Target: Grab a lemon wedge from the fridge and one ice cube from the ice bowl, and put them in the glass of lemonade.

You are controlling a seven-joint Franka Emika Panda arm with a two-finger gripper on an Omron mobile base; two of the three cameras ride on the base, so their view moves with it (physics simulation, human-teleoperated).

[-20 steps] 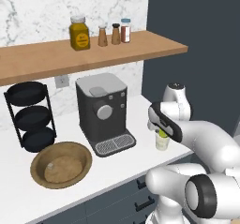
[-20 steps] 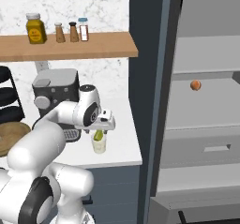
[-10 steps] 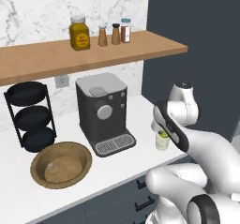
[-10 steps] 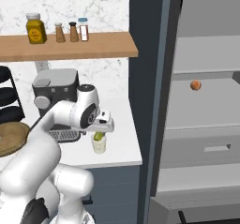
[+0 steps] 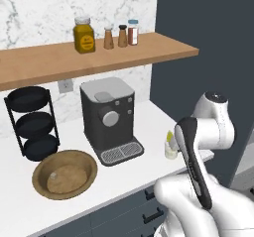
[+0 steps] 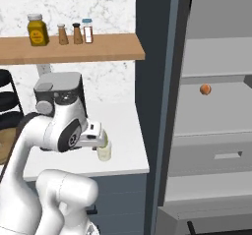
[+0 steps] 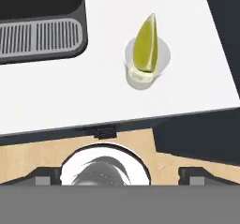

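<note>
The lemon wedge (image 7: 146,45) stands tip-up inside the glass of lemonade (image 7: 140,80), near the counter's right end. The wedge (image 5: 169,138) also pokes out of the glass (image 5: 171,151) just right of the coffee machine. My gripper (image 7: 120,175) hangs back over the counter's front edge, open, its fingertips (image 7: 47,175) wide apart and holding nothing. My hand (image 6: 96,134) hovers short and left of the glass (image 6: 104,153). The brown ice bowl (image 5: 64,174) sits left of the coffee machine. The fridge (image 6: 216,131) stands open at the right.
A dark coffee machine (image 5: 108,119) with a drip tray (image 7: 42,35) stands beside the glass. A black three-tier rack (image 5: 31,124) is at the left. Spice jars (image 5: 85,34) line the wooden shelf. A small orange fruit (image 6: 205,89) lies on a fridge shelf.
My hand has drawn back from above the glass toward the counter's front edge. The lemon wedge, earlier at my fingers, stays in the glass.
</note>
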